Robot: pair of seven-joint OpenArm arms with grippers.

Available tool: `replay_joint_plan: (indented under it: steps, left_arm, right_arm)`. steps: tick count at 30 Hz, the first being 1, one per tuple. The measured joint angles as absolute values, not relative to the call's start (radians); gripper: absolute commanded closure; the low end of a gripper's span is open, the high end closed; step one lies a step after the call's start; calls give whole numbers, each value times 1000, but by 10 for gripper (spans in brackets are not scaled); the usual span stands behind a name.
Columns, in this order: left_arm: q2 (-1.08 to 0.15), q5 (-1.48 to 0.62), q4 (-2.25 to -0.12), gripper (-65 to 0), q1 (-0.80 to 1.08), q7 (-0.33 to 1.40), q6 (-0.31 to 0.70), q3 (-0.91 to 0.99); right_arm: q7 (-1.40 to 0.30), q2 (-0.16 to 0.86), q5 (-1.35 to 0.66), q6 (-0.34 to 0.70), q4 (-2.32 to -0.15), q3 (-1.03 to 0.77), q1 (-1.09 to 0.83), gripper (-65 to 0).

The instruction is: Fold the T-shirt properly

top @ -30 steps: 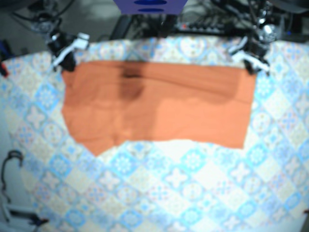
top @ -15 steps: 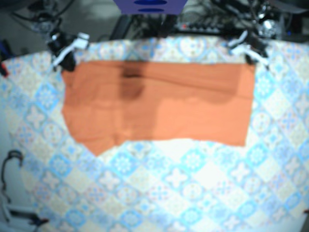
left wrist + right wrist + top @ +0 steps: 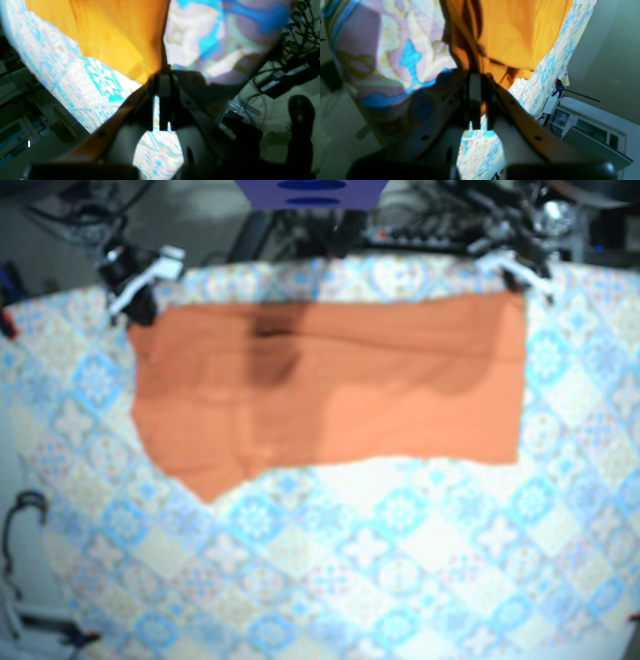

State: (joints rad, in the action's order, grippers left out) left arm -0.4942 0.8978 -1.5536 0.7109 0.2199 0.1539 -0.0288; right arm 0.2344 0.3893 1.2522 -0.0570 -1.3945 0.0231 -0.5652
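Orange cotton T-shirt is stretched out, far edge held up, over far half of blue-patterned cloth-covered bench, apparently folded once into a wide band. Left fingers & right fingers both pinched closed on its far corners. Prob. early-mid; more folds left

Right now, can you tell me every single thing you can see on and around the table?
T-shirt: one, orange, stretched out across the far half of the table, its far corners held up.
Tablecloth: one, blue, white and cream tiles, covering the whole table.
Blue-purple shape: one, past the far edge, in the middle; too blurry to name.
Cables: a tangle, black, behind the far edge.
Cable loop: one, black, off the table's side near the right arm.
Left pincer: one, dark, shut on a far corner of the T-shirt.
Right pincer: one, dark, shut on the other far corner.
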Motion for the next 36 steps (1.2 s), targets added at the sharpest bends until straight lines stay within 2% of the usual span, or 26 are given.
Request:
replay_joint_plan:
  steps: [36]
  left_arm:
    - [-549, 889, -1556, 0, 795, 209, 147, -24]
  right_arm:
    - [239, 408, 1250, -57, -1428, 1, -685, 0]
